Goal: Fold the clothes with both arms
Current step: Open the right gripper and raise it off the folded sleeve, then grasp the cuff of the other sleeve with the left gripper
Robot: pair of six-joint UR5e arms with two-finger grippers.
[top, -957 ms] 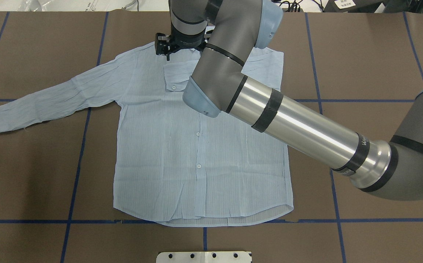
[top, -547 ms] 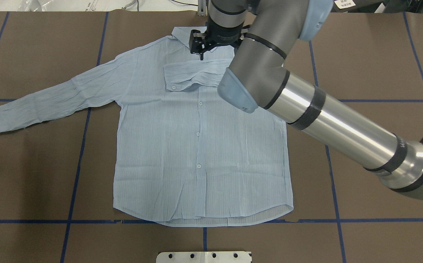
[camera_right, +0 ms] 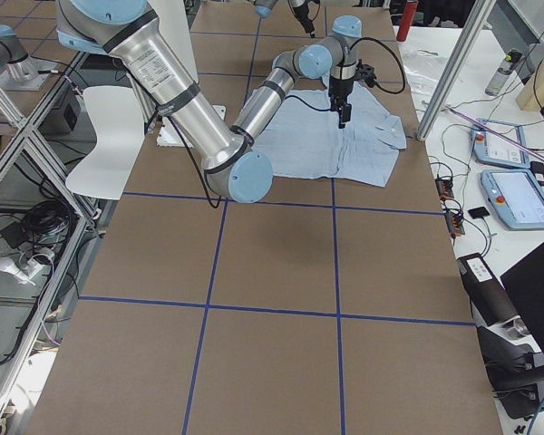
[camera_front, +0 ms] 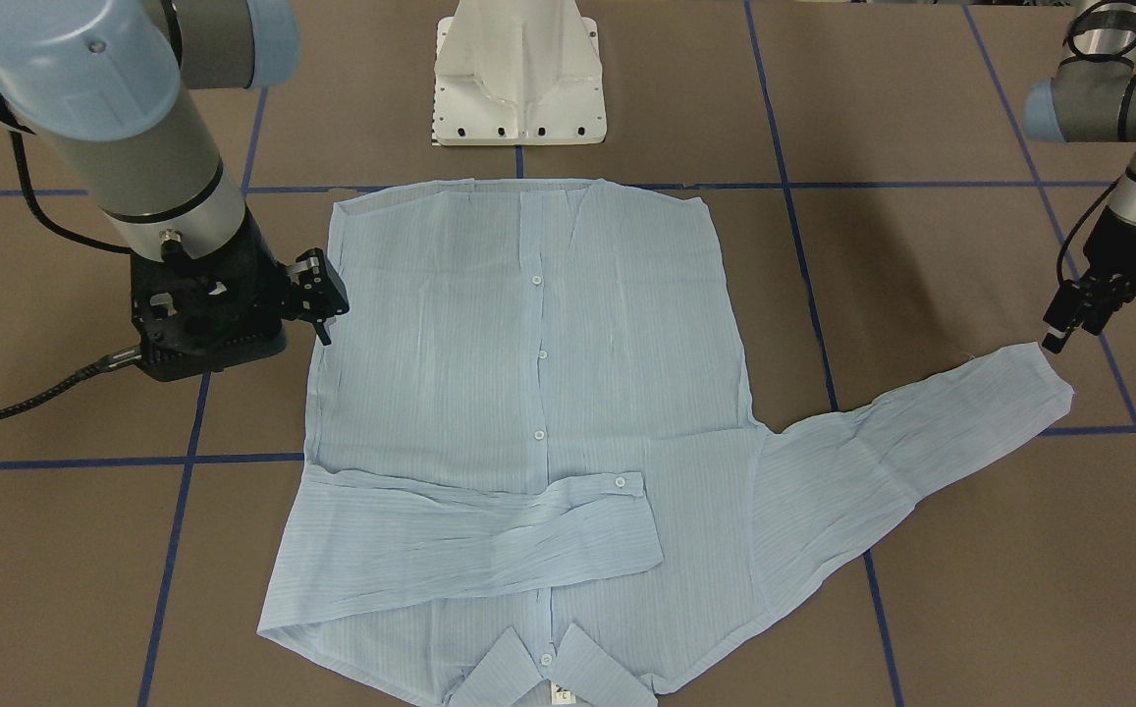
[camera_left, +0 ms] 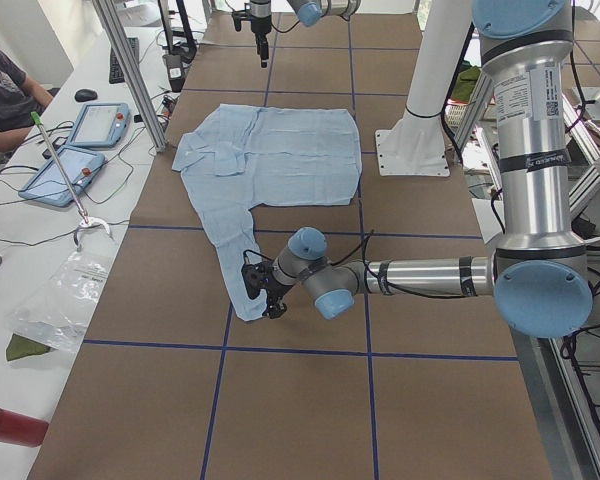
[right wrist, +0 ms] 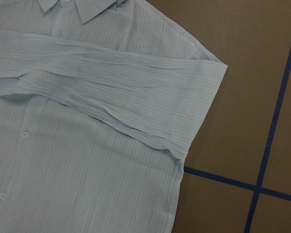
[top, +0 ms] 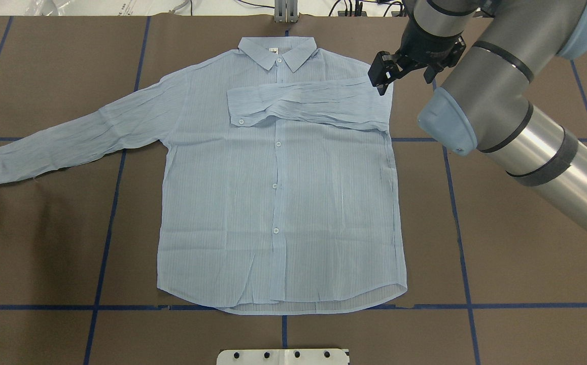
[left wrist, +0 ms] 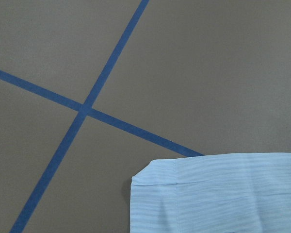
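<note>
softly now: the thin pale-blue striped shirt is floppy. pinch the cuff beside the left pincer, grip unclear; right pincer gapes empty.

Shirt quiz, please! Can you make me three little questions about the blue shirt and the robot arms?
1. Count: how many buttons show on the shirt front between the folded sleeve and the hem?
2. Pick one: where is the left gripper?
A. over the collar
B. beside the cuff of the outstretched sleeve
C. on the white base
3. True or false: both sleeves are folded across the shirt's front.

Key
1. Three.
2. B.
3. False: only one sleeve is folded across; the other lies spread out to the side.
</note>
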